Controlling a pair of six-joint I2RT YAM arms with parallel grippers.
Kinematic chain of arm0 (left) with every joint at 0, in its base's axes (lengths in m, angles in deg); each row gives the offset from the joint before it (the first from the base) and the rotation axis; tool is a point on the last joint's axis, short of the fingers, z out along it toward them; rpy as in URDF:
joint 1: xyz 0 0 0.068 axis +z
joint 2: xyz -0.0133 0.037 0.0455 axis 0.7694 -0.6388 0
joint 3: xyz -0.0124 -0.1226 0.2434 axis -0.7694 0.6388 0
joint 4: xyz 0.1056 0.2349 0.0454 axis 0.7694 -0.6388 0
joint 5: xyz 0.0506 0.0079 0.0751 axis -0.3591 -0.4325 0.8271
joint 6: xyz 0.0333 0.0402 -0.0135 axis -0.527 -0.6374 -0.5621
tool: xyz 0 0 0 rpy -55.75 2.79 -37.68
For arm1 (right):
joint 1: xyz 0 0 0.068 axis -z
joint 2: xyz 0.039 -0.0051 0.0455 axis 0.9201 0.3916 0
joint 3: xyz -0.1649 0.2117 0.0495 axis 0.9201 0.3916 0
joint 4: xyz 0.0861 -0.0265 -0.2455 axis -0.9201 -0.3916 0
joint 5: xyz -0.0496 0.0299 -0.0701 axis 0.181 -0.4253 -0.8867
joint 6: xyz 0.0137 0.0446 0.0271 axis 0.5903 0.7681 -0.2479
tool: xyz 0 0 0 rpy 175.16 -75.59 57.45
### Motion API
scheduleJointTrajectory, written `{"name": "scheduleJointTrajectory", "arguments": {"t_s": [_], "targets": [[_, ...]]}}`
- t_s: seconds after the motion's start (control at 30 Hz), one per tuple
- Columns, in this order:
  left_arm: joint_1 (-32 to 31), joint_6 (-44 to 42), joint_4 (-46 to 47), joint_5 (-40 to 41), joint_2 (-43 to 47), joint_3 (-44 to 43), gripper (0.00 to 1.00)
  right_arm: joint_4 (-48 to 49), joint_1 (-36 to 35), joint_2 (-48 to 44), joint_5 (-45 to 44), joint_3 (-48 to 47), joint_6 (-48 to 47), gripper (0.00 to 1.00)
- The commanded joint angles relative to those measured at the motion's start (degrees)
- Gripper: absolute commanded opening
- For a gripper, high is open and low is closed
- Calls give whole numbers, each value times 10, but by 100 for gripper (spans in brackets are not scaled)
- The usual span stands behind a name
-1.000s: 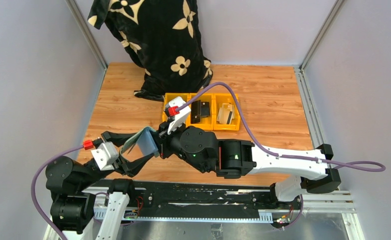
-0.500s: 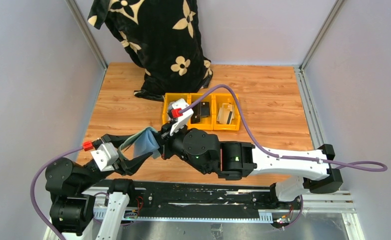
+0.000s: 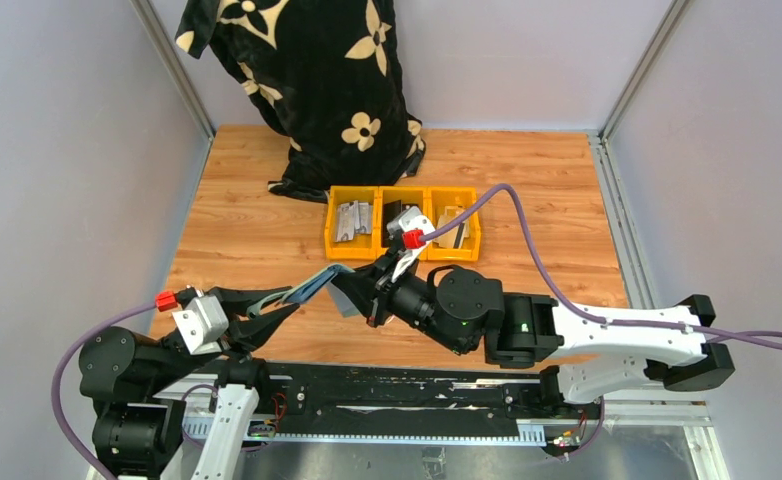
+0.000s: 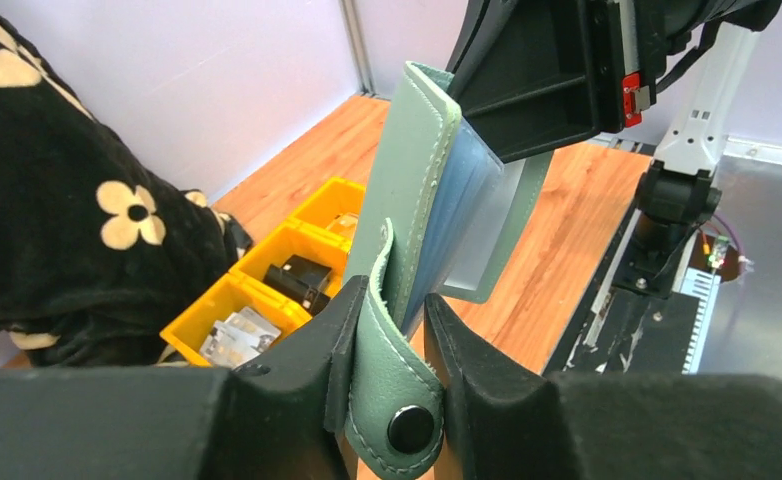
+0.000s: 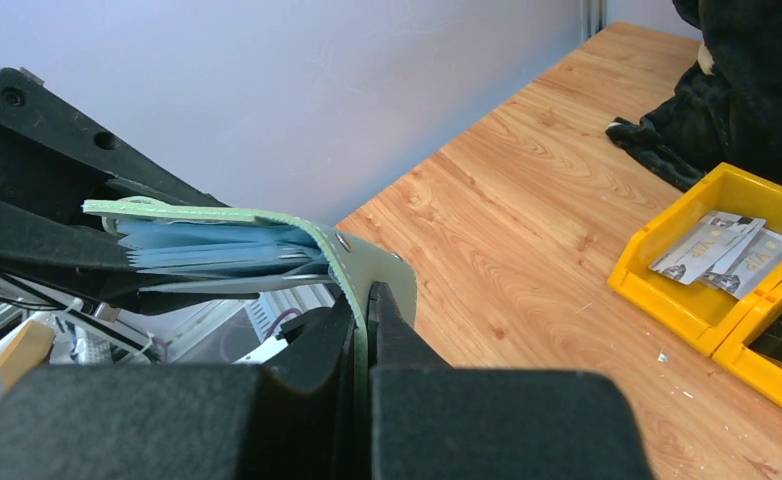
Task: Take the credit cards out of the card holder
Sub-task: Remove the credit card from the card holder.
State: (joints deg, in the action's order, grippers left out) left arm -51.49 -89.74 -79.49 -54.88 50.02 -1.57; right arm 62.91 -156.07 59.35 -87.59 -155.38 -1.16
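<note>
Card holder [image 3: 312, 286] held aloft at lower centre of the top view, we see the left gripper [image 4: 392, 325] clamped on its snap-tab flap, right gripper [image 5: 362, 300] pinched tight on the opposite flap, yellow bins [image 3: 352, 252] just beyond.

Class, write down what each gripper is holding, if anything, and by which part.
Both hold the card holder: the left gripper clamps its snap-tab end, and the right gripper pinches the edge of the other green cover.
</note>
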Motion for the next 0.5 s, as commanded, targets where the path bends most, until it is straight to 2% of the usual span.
{"name": "scheduleJointTrajectory", "arguments": {"t_s": [0.0, 0.17, 0.47], "targets": [[3, 28, 11, -8, -7, -13, 29, 21, -7, -18, 6, 14, -13, 0], [3, 28, 11, -5, -11, -15, 25, 29, -7, -19, 31, 12, -17, 0], [3, 56, 11, -8, -18, -27, 27, 33, -8, -22, 96, 16, -48, 0]]}}
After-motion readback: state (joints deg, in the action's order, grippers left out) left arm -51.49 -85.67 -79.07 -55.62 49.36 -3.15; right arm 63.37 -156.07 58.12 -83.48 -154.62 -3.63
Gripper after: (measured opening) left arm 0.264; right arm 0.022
